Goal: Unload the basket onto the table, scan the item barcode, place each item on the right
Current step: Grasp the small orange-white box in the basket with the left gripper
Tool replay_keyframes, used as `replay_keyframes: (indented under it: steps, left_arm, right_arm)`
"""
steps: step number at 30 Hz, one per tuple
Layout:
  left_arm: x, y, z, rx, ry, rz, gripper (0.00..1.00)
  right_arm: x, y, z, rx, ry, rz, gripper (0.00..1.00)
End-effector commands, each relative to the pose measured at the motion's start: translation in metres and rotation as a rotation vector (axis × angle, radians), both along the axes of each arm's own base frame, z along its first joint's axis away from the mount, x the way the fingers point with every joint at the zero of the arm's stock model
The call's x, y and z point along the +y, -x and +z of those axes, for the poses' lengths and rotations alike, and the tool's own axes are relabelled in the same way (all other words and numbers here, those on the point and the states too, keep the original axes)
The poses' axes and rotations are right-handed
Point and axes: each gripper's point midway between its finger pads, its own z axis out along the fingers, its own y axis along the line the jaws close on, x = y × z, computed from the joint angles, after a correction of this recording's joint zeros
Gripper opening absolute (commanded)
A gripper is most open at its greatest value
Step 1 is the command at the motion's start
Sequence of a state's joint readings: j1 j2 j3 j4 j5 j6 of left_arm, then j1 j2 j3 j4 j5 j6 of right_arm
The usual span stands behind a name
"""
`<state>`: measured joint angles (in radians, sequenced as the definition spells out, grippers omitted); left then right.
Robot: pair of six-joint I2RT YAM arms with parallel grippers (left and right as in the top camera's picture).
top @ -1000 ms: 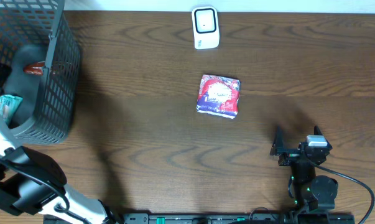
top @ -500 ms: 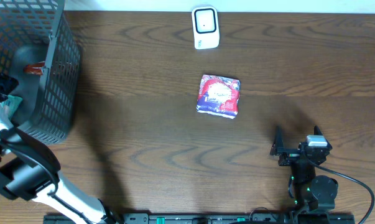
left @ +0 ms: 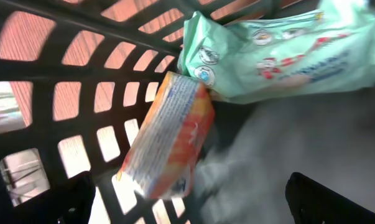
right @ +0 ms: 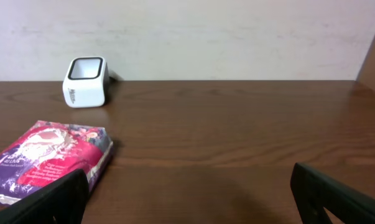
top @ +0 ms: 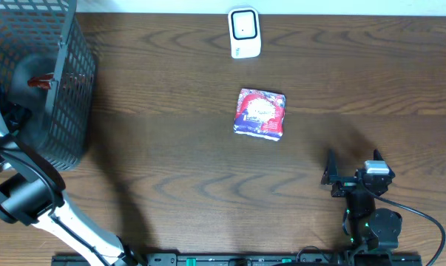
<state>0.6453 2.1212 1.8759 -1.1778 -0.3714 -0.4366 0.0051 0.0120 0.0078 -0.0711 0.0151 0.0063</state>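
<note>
My left gripper [left: 190,190] hangs open inside the black mesh basket [top: 63,111], with nothing between its fingers. Just ahead of it an orange and white box [left: 168,134] leans against the basket wall. A mint-green packet [left: 274,53] lies beyond the box. A pink and purple packet [top: 259,113] lies flat mid-table, also seen in the right wrist view [right: 47,155]. The white barcode scanner [top: 244,32] stands at the table's far edge [right: 84,73]. My right gripper [top: 353,161] rests open near the front right, well short of the packet [right: 190,186].
The basket fills the far left corner, and a red-brown item [top: 44,81] shows through its mesh. My left arm [top: 15,192] rises from the front left over the basket rim. A pale wall [right: 237,31] stands behind the scanner.
My left arm has swung further over and into the basket, now covering the green packet seen earlier from overhead. The right arm, the pink packet and the scanner have not moved.
</note>
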Motion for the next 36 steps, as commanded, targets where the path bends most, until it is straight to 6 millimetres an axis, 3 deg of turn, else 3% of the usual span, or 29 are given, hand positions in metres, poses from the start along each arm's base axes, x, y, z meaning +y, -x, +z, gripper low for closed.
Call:
replay_keyframes:
  steps: [1, 8, 22, 26, 35, 36]
  left_arm:
    - [0.006, 0.010, -0.015, 0.056, 0.014, 0.007, 0.98]
    - [0.006, 0.012, -0.033, 0.071, 0.050, 0.015, 0.98]
    - [0.004, 0.014, -0.041, 0.086, 0.061, 0.015, 0.96]
    - [0.002, 0.017, -0.047, 0.095, 0.069, 0.015, 0.88]
    - [0.000, 0.019, -0.051, 0.102, 0.075, 0.015, 0.11]
    - [0.000, 0.019, -0.051, 0.103, 0.075, 0.015, 0.08]
  right_arm:
    - [0.003, 0.000, -0.001, 0.000, 0.003, 0.016, 0.99]
    - [0.003, 0.000, -0.001, 0.000, 0.003, 0.016, 0.99]
    - [0.003, 0.000, -0.001, 0.000, 0.003, 0.016, 0.99]
    - [0.003, 0.000, -0.001, 0.000, 0.003, 0.016, 0.99]
    - [0.003, 0.000, -0.001, 0.000, 0.003, 0.016, 0.99]
    - [0.003, 0.000, -0.001, 0.000, 0.003, 0.016, 0.99]
